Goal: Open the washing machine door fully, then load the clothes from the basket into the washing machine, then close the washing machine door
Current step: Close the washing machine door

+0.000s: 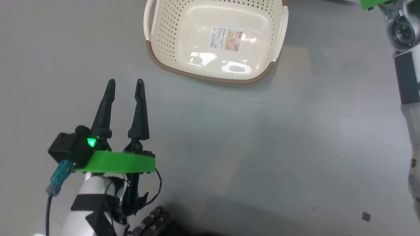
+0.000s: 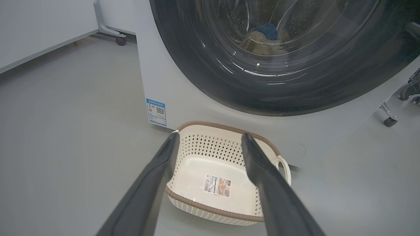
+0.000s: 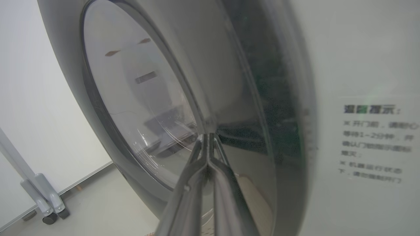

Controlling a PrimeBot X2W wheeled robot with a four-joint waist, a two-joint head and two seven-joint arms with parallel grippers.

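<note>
On the grey floor (image 1: pixel 262 147), just before the big white front-loading washing machine (image 2: pixel 183 98), sits the cream perforated plastic basket (image 1: pixel 164 36), its label sticker bare. Near its brown rim hovers the left gripper (image 1: pixel 126 82), fingers spread, grasping nothing. The right gripper (image 3: pixel 208 136) is clenched, tips at the round glossy black-rimmed washing machine door (image 2: pixel 203 75). Pale yellow and blue clothes (image 2: pixel 262 41) lie behind its glass.
</note>
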